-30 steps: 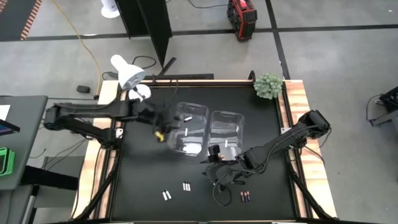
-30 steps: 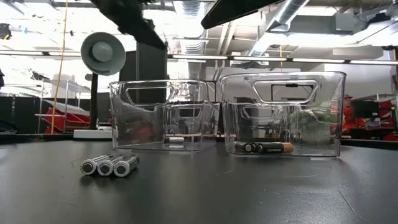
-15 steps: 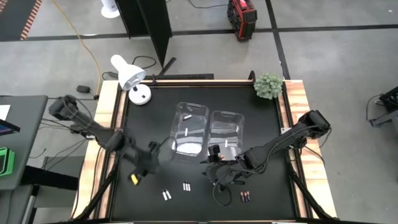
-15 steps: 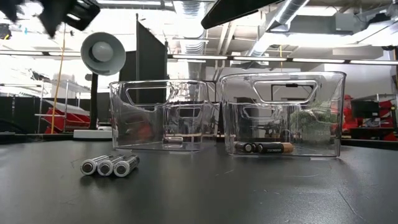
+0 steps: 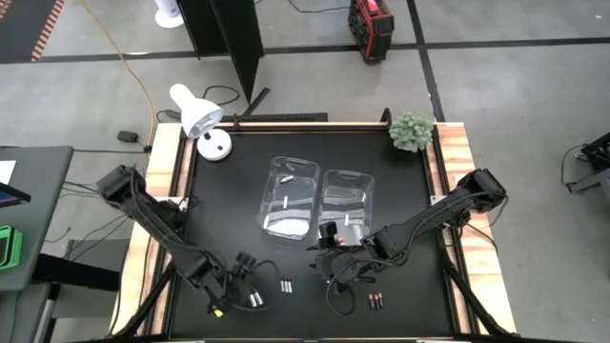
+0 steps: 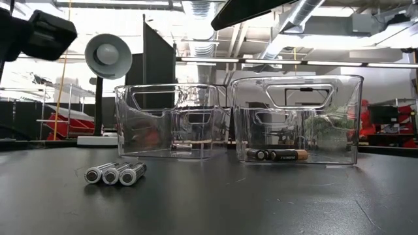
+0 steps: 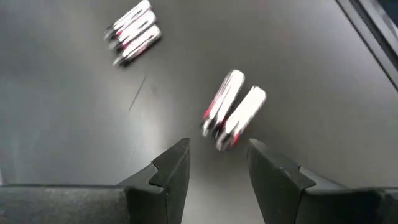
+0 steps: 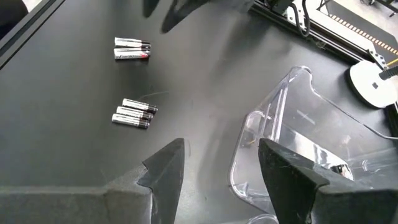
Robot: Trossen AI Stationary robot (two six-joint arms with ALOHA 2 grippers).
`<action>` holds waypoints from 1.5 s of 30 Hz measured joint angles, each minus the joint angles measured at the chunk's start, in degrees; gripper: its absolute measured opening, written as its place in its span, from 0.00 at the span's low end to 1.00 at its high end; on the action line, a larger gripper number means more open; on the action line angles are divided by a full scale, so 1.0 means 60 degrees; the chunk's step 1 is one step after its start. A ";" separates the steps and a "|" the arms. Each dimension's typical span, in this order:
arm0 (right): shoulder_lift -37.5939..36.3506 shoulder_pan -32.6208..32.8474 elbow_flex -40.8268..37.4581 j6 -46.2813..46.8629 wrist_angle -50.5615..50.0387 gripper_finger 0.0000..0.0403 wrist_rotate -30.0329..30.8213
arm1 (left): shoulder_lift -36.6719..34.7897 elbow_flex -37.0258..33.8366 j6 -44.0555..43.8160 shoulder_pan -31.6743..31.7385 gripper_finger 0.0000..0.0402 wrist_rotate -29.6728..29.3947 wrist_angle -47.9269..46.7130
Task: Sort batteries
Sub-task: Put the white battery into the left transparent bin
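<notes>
Our left gripper (image 7: 217, 163) hangs fingers apart, empty, just above the white pair (image 7: 233, 111) near the table's front edge. We should centre on one battery, drop straight, then close. Right gripper (image 8: 221, 165), also apart, waits by the bins (image 5: 291, 195).

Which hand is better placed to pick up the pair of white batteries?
Left. The left hand hangs open right over the white pair; the right hand waits near the bins, farther off.

We saw the white batteries (image 7: 233, 111) blurred in the left wrist view, their labels unreadable; the farther batteries (image 7: 132, 33) were equally smeared.
</notes>
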 joint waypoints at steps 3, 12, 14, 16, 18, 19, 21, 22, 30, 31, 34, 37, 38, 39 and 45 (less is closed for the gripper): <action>0.0000 0.0000 0.0000 -0.0004 0.0025 0.55 0.0000 | 0.0446 0.0028 0.0178 0.0004 0.38 0.0069 0.0649; 0.0000 0.0000 0.0000 -0.0012 0.0036 0.55 0.0000 | 0.1085 0.0032 0.0270 -0.0329 0.38 0.0333 0.1183; 0.0000 0.0000 0.0000 -0.0021 0.0032 0.55 0.0000 | 0.1111 0.0032 0.0236 -0.0454 0.38 0.0310 0.1162; 0.0000 0.0000 0.0000 -0.0035 0.0035 0.55 0.0000 | 0.1104 0.0033 0.0237 -0.0578 0.37 0.0200 0.1187; 0.0000 -0.0010 0.0000 -0.0036 0.0035 0.55 0.0000 | 0.1108 0.0035 0.0352 -0.0668 0.35 -0.0037 0.1170; 0.0000 -0.0023 0.0000 -0.0036 0.0035 0.55 0.0000 | 0.1104 0.0035 0.0423 -0.0695 0.34 -0.0167 0.1174; 0.0000 -0.0059 0.0000 -0.0033 0.0039 0.55 0.0000 | 0.1104 0.0035 0.0565 -0.0707 0.31 -0.0254 0.1175; 0.0000 -0.0069 0.0000 -0.0033 0.0035 0.55 0.0000 | 0.1104 0.0035 0.0628 -0.0707 0.30 -0.0271 0.1166; 0.0000 -0.0064 0.0000 -0.0029 0.0039 0.55 0.0000 | 0.1104 0.0035 0.0884 -0.0707 0.24 -0.0368 0.1106; 0.0000 -0.0062 0.0000 -0.0028 0.0039 0.55 0.0000 | 0.1104 0.0035 0.0886 -0.0707 0.24 -0.0368 0.1106; 0.0000 -0.0064 0.0000 -0.0025 0.0039 0.55 0.0000 | 0.1104 0.0035 0.0888 -0.0707 0.24 -0.0360 0.1101; 0.0000 -0.0063 0.0000 -0.0004 0.0042 0.55 0.0000 | 0.1104 0.0035 0.0888 -0.0707 0.24 -0.0306 0.1100; 0.0000 -0.0063 0.0000 -0.0004 0.0042 0.55 0.0000 | 0.1104 0.0035 0.0888 -0.0707 0.24 -0.0306 0.1097; 0.0000 -0.0062 0.0000 -0.0004 0.0042 0.55 0.0000 | 0.1104 0.0035 0.0888 -0.0707 0.24 -0.0306 0.1096; 0.0000 -0.0065 0.0000 -0.0005 0.0042 0.55 0.0000 | 0.1104 0.0035 0.0954 -0.0699 0.27 -0.0462 0.1097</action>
